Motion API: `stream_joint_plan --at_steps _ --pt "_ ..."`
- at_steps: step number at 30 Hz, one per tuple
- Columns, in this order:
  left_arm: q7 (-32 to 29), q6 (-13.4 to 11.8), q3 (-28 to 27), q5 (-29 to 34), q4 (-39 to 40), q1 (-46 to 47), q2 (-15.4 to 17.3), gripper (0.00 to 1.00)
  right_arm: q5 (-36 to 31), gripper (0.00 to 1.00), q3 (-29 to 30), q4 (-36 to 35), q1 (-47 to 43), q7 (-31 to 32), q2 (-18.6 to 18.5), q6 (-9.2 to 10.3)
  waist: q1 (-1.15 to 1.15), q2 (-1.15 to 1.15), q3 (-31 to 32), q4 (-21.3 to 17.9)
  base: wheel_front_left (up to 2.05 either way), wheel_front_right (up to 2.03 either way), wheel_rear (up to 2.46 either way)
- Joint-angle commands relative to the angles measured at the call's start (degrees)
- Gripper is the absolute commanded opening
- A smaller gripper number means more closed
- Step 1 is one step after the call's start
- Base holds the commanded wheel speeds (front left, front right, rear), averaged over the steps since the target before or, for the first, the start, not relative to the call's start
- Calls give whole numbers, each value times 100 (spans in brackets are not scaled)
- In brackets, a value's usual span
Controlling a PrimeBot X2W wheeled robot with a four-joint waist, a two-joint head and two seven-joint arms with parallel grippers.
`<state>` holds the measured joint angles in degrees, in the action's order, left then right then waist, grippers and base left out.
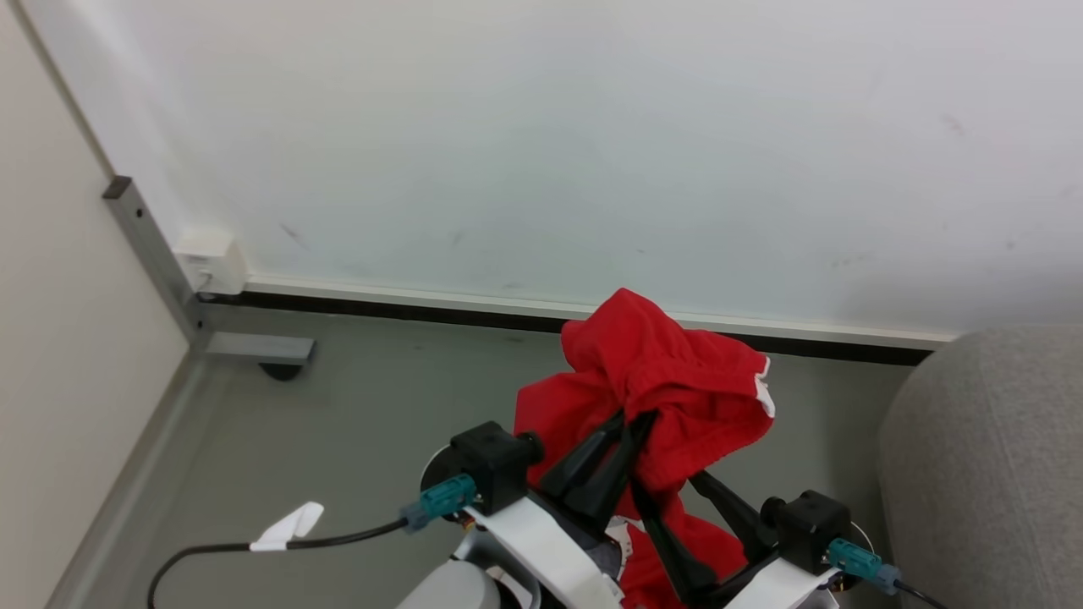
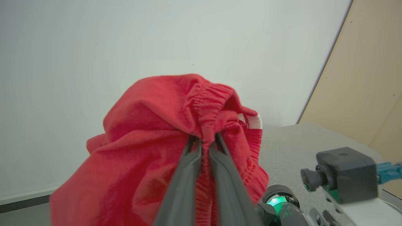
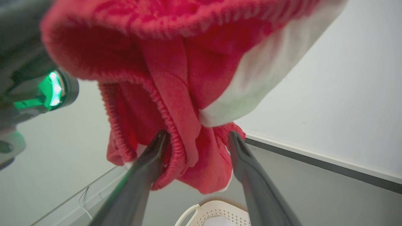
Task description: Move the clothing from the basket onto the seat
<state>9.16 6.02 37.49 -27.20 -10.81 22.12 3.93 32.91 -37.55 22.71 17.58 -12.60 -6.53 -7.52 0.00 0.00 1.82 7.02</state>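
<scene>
"Where was the clothing (image 1: 668,372)?"

"Up in the air. It was a bunched red piece with a ribbed elastic band and white trim, pinched at a fold in the closed left tool (image 1: 630,420), and it drooped down on both sides."

"And the basket (image 3: 220,211)?"

"Below the hanging cloth. It was cream with a perforated side and a tan rim, and there was something pale inside."

"The seat (image 1: 990,461)?"

"It was light grey fabric with a rounded corner, off to the right of the clothing and not touching it."

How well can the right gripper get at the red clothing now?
Probably yes: the right gripper is open, and the clothing, held up by the left gripper, hangs between its fingers with nothing in the way.
</scene>
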Motion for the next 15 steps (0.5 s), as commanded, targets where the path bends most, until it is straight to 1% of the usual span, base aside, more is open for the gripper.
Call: stream_joint_plan --at_steps 1,4,5,6,7,15 --pt "36 12 41 -107 29 65 -26 0 78 100 -16 146 101 -36 18 6 0 0 24 149 0 0 0" --pt "34 26 137 -155 66 65 -52 0 100 100 -61 360 210 -102 26 6 0 0 48 274 0 0 0" --pt "36 27 161 -170 69 65 -55 0 122 56 -70 425 235 -115 33 6 0 0 56 306 0 0 0" --pt "42 19 175 -186 66 59 -55 0 150 36 -78 466 251 -139 40 6 0 0 64 331 0 0 0" --pt "48 10 184 -201 61 53 -54 0 174 0 -92 498 268 -164 51 6 0 0 69 350 0 0 0" --pt "72 -70 151 -256 -25 9 -4 0 317 0 -133 534 325 -253 -32 6 0 0 77 354 0 0 0"
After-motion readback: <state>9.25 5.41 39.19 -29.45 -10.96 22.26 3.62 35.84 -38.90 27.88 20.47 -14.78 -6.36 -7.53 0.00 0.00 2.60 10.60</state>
